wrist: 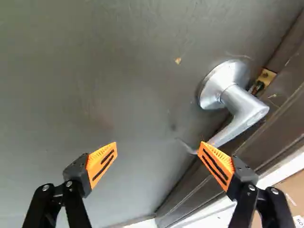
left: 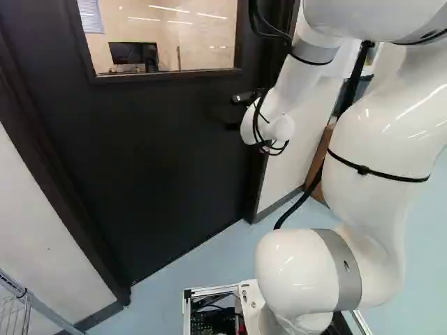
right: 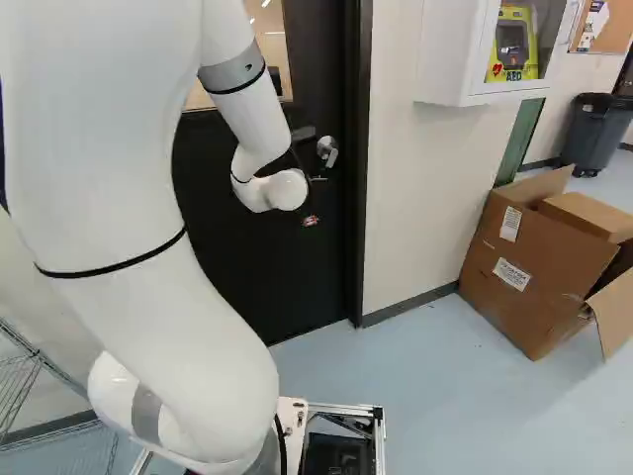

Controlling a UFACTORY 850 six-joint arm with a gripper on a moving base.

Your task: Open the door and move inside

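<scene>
Door (left: 160, 157), one, black, with one window (left: 160, 35), is seen ahead of the arm. One silver handle (wrist: 244, 107) is mounted on it near the frame. The two fingers of the gripper (right: 314, 200) are held wide apart, nothing gripped; one is placed at the lever's end, whether touching cannot be told. One cardboard box (right: 529, 272) is seen right of the doorway.

The big door (left: 160, 153) is black and stands up straight. It looks shut in its dark frame, with a window (left: 167, 33) up high. Its shiny silver handle (wrist: 243, 107) has a round plate and a bent bar, close to the door's side edge.
</scene>
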